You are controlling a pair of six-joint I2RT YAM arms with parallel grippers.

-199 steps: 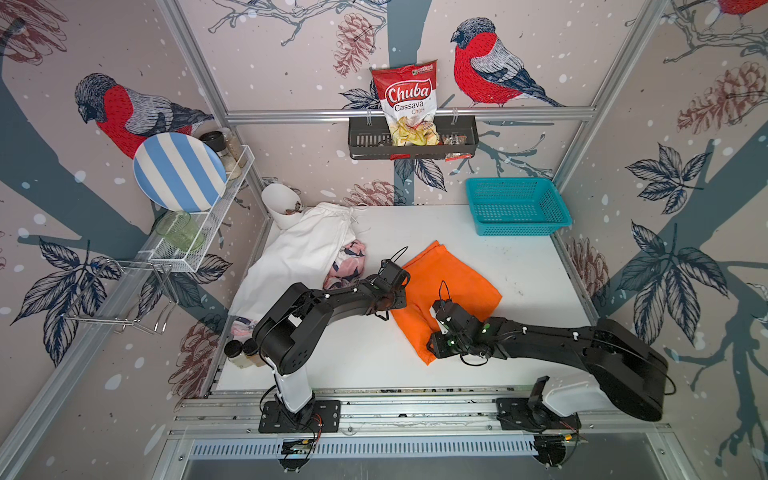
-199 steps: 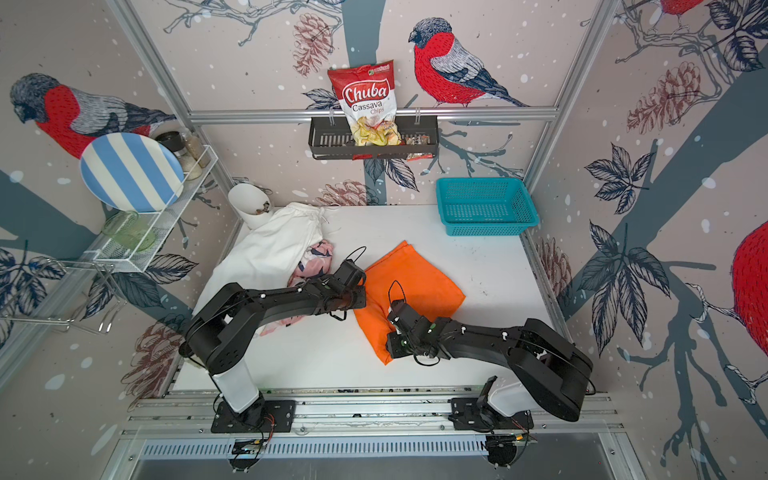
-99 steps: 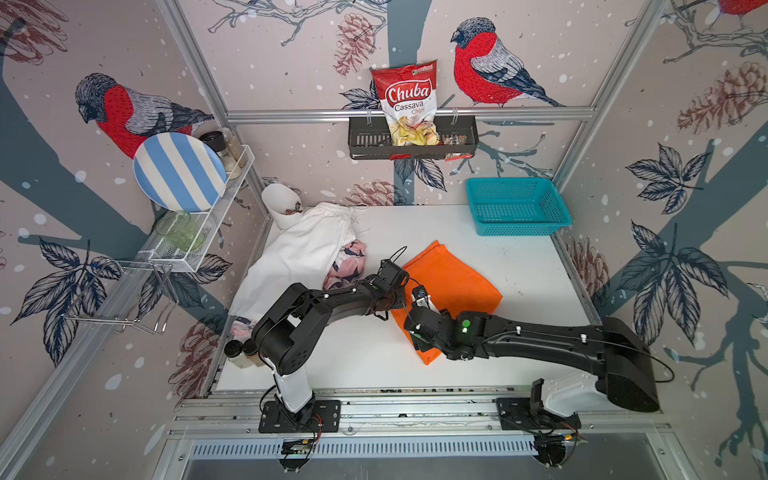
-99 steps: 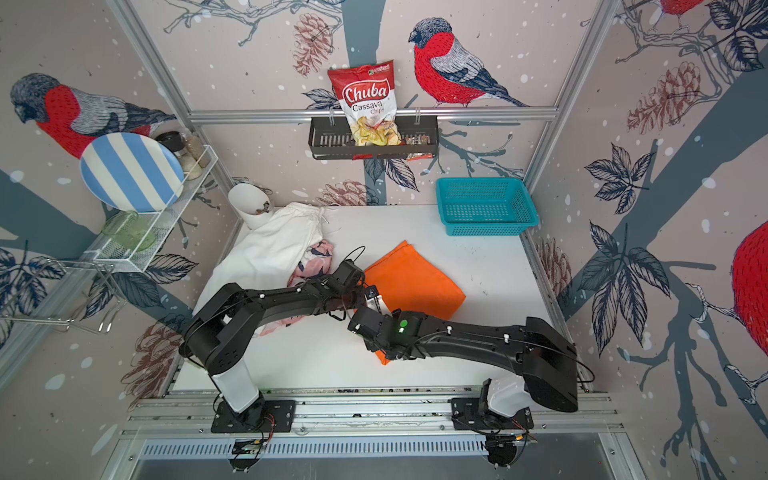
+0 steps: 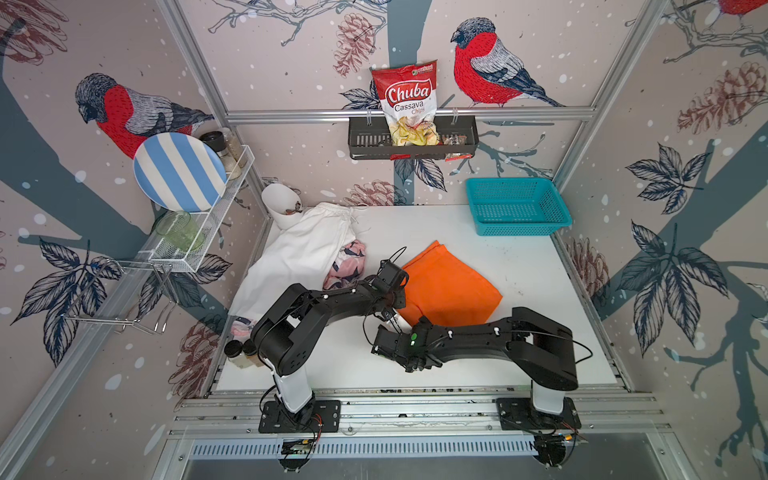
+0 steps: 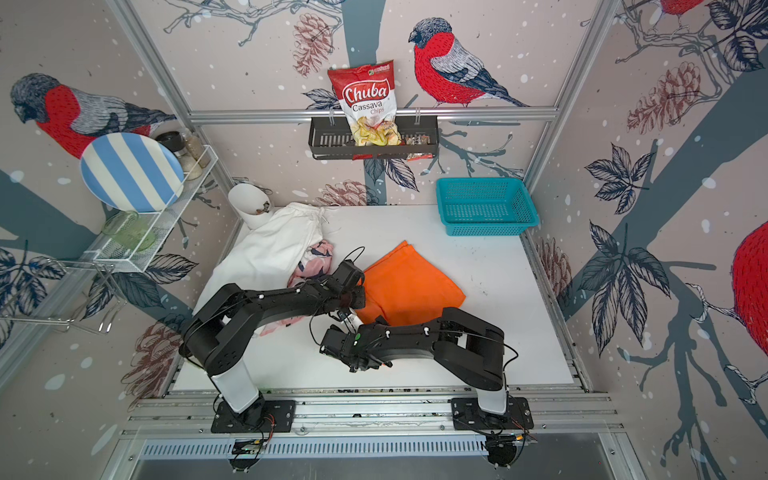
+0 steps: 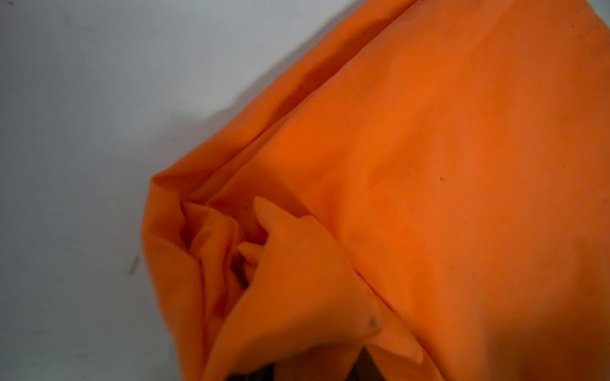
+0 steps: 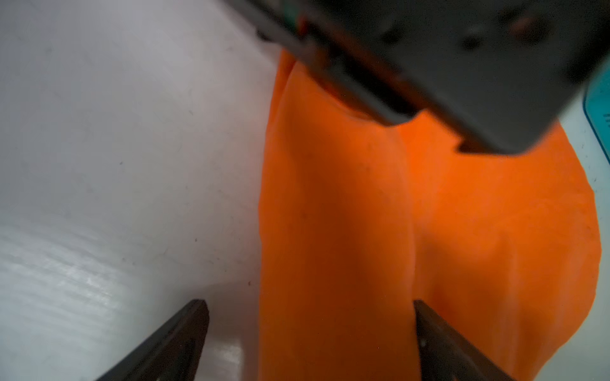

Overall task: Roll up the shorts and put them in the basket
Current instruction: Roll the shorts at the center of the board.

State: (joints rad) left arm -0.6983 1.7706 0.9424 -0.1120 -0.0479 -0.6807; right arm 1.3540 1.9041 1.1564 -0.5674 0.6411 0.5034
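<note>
One chips bag [image 5: 409, 104] in black rack [image 5: 365, 139]; left claw [image 5: 392, 311] pinching orange shorts [image 5: 449, 286].

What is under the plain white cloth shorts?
Pink cloth shorts with navy-and-white shapes poke out from under the white cloth shorts at their side; more pink shows at the near end. Whatever else lies beneath is covered.

A shorts heap [image 5: 291, 257] lies left on the table [image 5: 528, 274], single shorts [image 5: 449, 286] centre, basket [image 5: 519, 227] behind right
</note>
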